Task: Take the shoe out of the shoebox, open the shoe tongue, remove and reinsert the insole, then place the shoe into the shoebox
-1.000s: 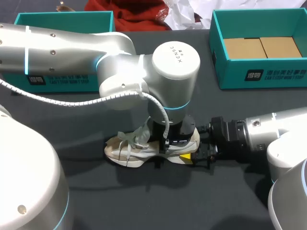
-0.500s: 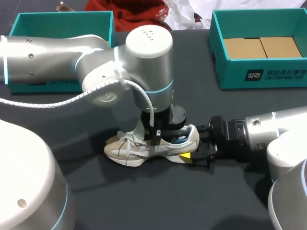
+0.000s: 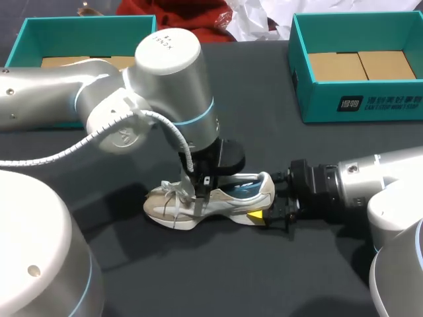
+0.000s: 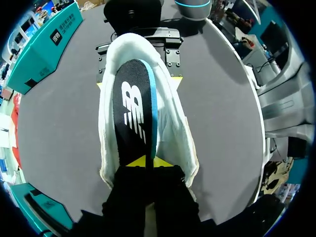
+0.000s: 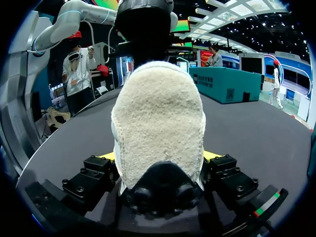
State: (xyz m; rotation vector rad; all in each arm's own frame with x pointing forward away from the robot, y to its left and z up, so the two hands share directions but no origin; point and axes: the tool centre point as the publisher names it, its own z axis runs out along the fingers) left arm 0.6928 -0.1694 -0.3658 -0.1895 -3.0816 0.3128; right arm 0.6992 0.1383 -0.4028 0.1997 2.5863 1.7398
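The shoe (image 3: 231, 201) lies on its sole on the dark surface (image 3: 198, 277). It is out of the shoebox (image 3: 357, 105), which stands beyond the shoe and well apart from it. The right end effector (image 5: 159, 157) is at the heel of the shoe and clamps it from both sides, one yellow tip against each flank. The left end effector (image 4: 148, 162) is above the shoe's opening. It is pressed together on the insole (image 4: 132, 106), which is tilted to one side inside the shoe.

I judge the insole to be thin, light and easily bent, so a pinch near its end by the laces should guide it better than one at the middle. The shoe looks soft on top and firmer at the heel, which seems the best place to steady it.

The left wrist view best shows the insole and the pinch on it. The head view shows the laces, but just one yellow tip at the heel.
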